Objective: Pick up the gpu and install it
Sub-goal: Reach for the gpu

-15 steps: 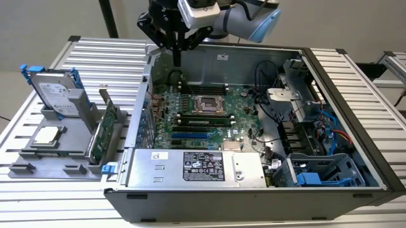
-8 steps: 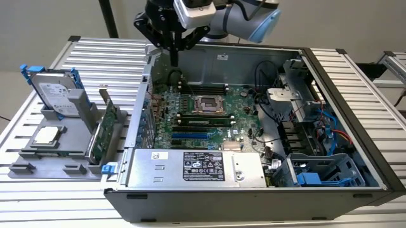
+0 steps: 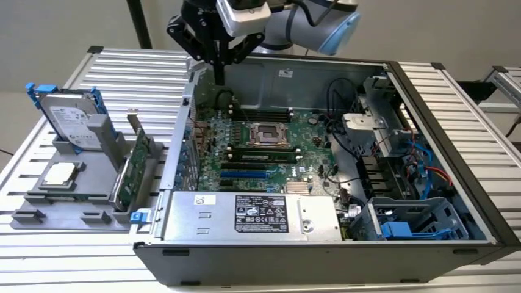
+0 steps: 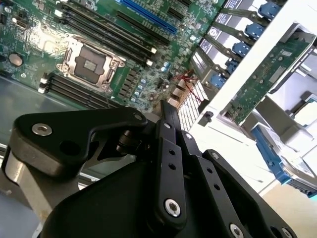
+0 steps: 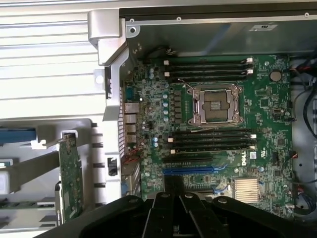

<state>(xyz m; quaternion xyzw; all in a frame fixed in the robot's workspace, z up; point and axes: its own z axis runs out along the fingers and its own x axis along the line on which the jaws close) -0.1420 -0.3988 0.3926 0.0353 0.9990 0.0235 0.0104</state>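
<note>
The gpu [image 3: 133, 170] stands on edge in a grey holder [image 3: 89, 183] on the exterior view's left, outside the open computer case [image 3: 326, 256]. Its green circuit board face shows in both wrist views [image 5: 71, 179] [image 4: 257, 84]. My gripper [image 3: 219, 81] hangs shut with nothing in it, above the far left corner of the case and over the motherboard [image 3: 260, 149]. Its black fingers [image 4: 166, 114] point down at the board's rear edge, and the gripper [image 5: 173, 184] is well apart from the gpu.
A silver hard drive in a blue frame [image 3: 69, 119] and a CPU [image 3: 58, 174] sit in the same holder. Inside the case are the CPU socket [image 5: 217, 104], RAM sticks [image 5: 208, 67], a blue slot [image 5: 190, 169], the power supply [image 3: 252, 215], cables and a drive cage [image 3: 411, 223].
</note>
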